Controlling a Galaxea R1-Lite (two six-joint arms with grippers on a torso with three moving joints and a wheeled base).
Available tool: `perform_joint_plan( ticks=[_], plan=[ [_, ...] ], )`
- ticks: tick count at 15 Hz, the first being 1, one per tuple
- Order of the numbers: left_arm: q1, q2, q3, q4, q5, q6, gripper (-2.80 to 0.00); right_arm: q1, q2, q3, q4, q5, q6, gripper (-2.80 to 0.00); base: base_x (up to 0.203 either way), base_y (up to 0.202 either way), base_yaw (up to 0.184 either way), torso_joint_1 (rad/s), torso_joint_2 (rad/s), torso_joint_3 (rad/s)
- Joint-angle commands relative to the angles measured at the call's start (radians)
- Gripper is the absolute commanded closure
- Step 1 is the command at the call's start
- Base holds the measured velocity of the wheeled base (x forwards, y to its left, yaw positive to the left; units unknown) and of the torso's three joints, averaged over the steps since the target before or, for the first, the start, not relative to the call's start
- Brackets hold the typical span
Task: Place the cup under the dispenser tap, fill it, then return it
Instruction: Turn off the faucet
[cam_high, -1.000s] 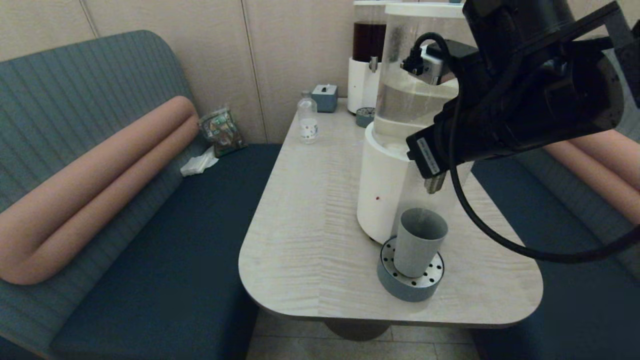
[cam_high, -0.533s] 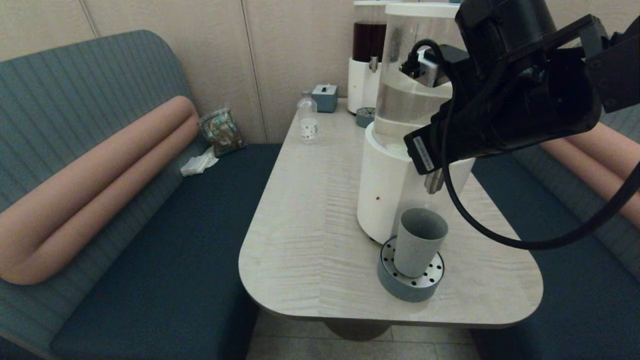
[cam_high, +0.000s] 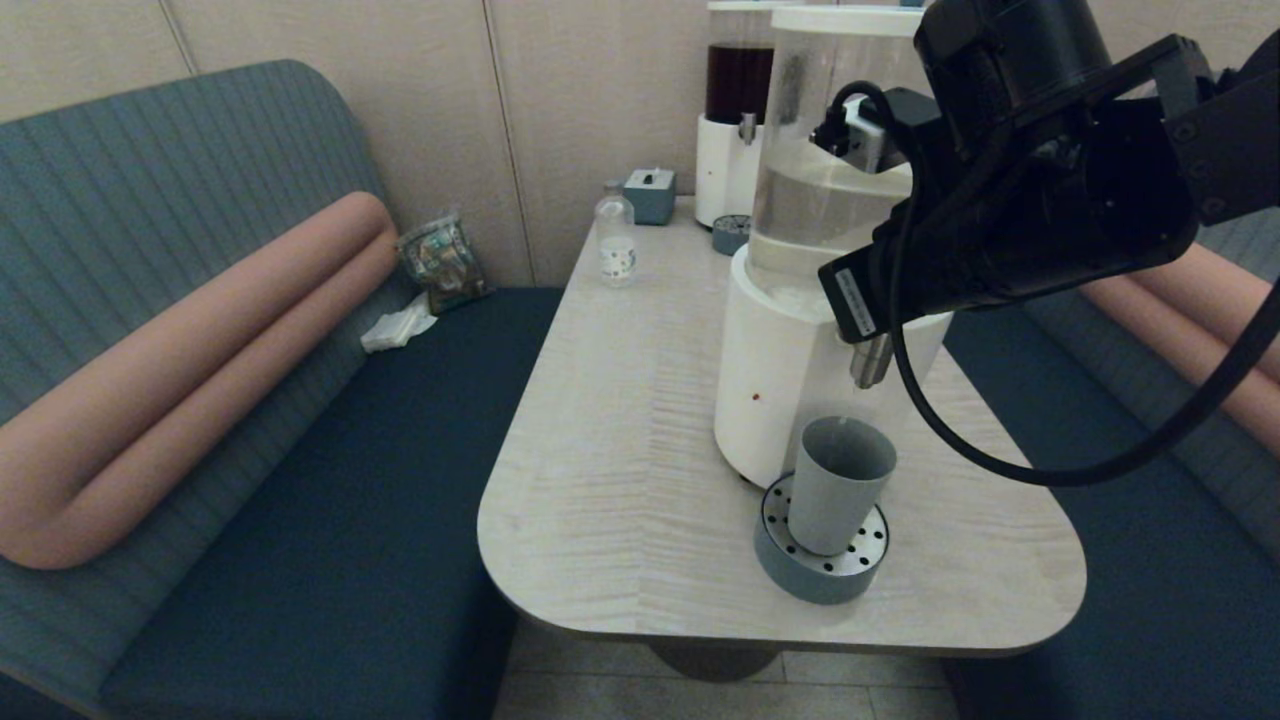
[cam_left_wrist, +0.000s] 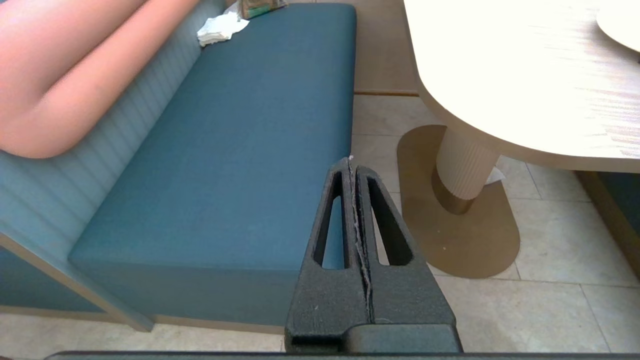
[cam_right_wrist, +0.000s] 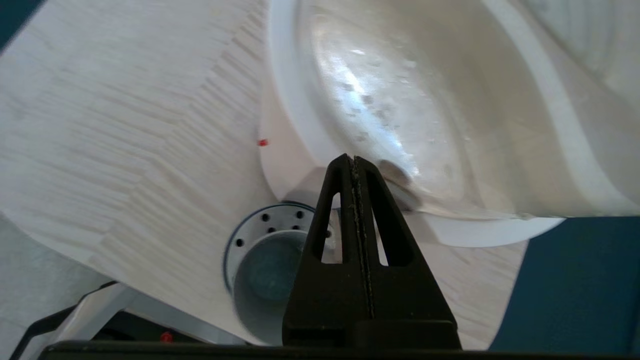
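The grey-blue cup (cam_high: 840, 485) stands upright on the round perforated drip tray (cam_high: 820, 565), under the steel tap (cam_high: 870, 362) of the white-based dispenser (cam_high: 770, 370). My right arm (cam_high: 1020, 200) hovers above the tap and hides its own fingers in the head view. In the right wrist view the right gripper (cam_right_wrist: 354, 159) is shut with nothing in it, its tips by the dispenser's rim, with the cup (cam_right_wrist: 265, 285) below it. My left gripper (cam_left_wrist: 352, 161) is shut and empty, above table height in front of the bench and table.
A clear tank of pale liquid (cam_high: 820, 200) tops the dispenser. At the table's far end stand a dark-liquid dispenser (cam_high: 735, 120), a small clear bottle (cam_high: 615, 245) and a grey box (cam_high: 650, 195). Blue benches flank the table (cam_high: 620, 450).
My right arm has shifted slightly over the tap. The cup and tray have not moved.
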Motion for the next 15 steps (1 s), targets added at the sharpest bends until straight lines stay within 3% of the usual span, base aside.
perform_joint_plan(
  ticks=[1,15],
  plan=[
    [0.0,0.001,0.002,0.0,0.001,0.0,0.0,0.0,-0.001,0.002,0.007,-0.002,0.0,0.0,0.0,0.0,0.0,0.0,0.0,0.0],
    [0.0,0.001,0.002,0.0,0.001,0.0,0.0,0.038,-0.038,0.01,0.016,0.042,-0.001,0.0,0.0,0.0,0.0,0.0,0.0,0.0]
  ],
)
